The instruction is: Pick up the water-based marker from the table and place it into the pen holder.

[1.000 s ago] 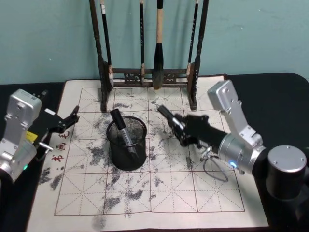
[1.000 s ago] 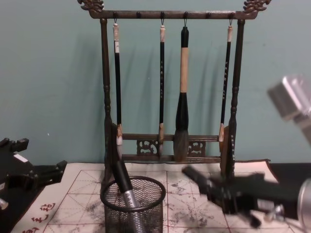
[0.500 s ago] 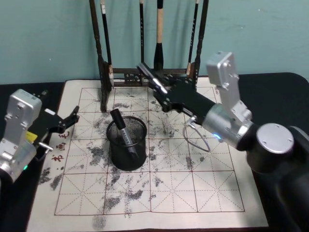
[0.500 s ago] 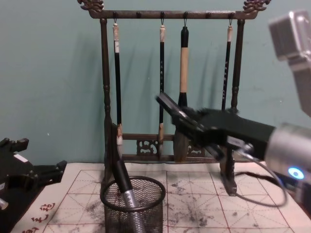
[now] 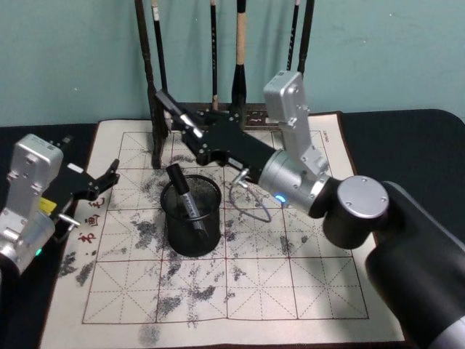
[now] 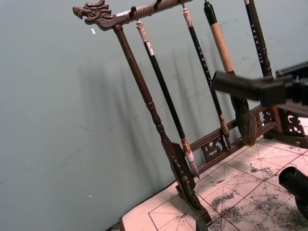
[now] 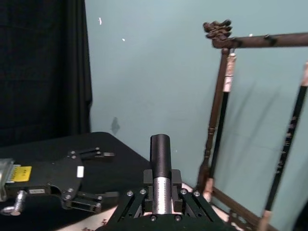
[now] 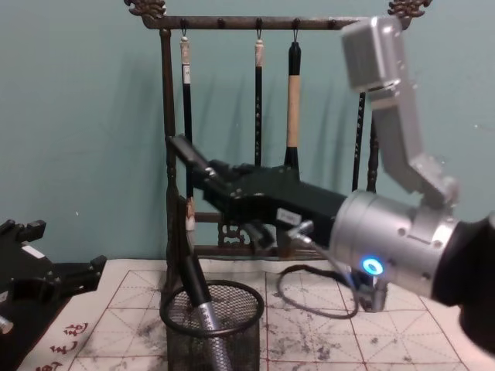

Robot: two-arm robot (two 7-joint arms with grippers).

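We saw a black table [image 5: 407, 138] whose top was largely covered by a pale calligraphy mat [image 5: 290, 291]. The mat was ruled with a red grid, blotched with grey-black ink stains and marked with red characters [image 5: 91, 218] near its left edge. On the mat stood the pen holder [image 5: 192, 225], a round black wire-mesh cup, left of the middle, and behind it, along the mat's far edge, a tall dark wooden brush rack [image 5: 155, 123], while bare black table showed to the left and right of the mat.
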